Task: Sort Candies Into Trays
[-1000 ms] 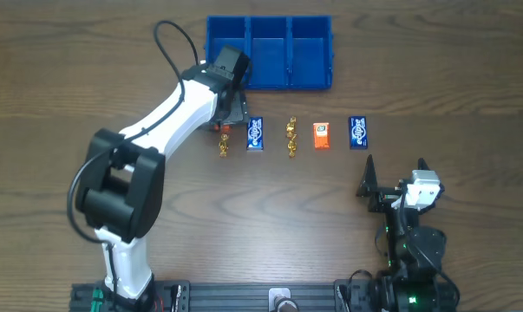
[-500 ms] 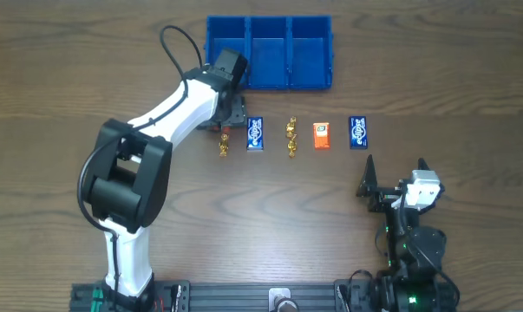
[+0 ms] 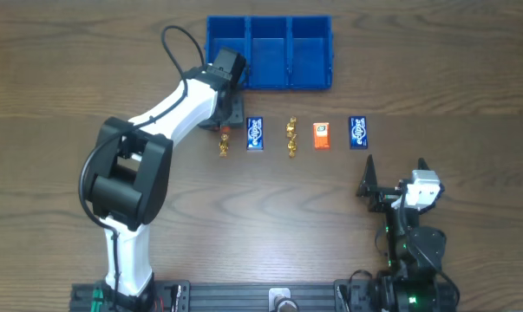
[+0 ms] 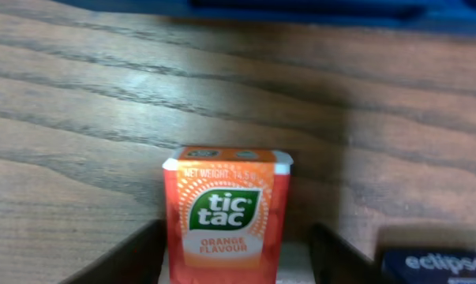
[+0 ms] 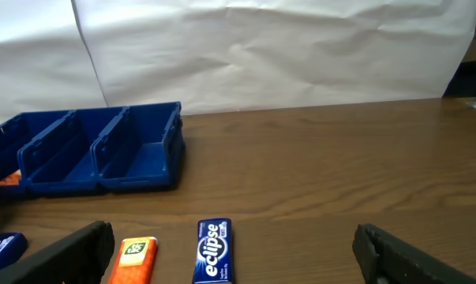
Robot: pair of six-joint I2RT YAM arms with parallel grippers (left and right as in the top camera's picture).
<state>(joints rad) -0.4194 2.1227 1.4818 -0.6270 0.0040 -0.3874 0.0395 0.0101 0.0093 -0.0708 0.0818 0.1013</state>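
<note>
2 orange boxes (image 3: 321,135) (image 4: 226,213), 2 blue pks (image 3: 255,133) (image 3: 358,133), 3 gold sweets (image 3: 224,146) (image 3: 290,139); L claw (image 4: 236,244) grip unclear, R claw (image 3: 395,161) agape.

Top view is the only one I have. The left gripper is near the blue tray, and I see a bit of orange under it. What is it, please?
Observer: The left wrist view shows an orange mint box between the fingers of the left gripper.
Operator: Are the fingers closed on it?
Observer: No, I read them as open: a gap shows between the box and one finger.
Operator: Is the tray's front wall high?
Observer: In the right wrist view the blue tray has dividers that slope down to a lower front wall.
</note>
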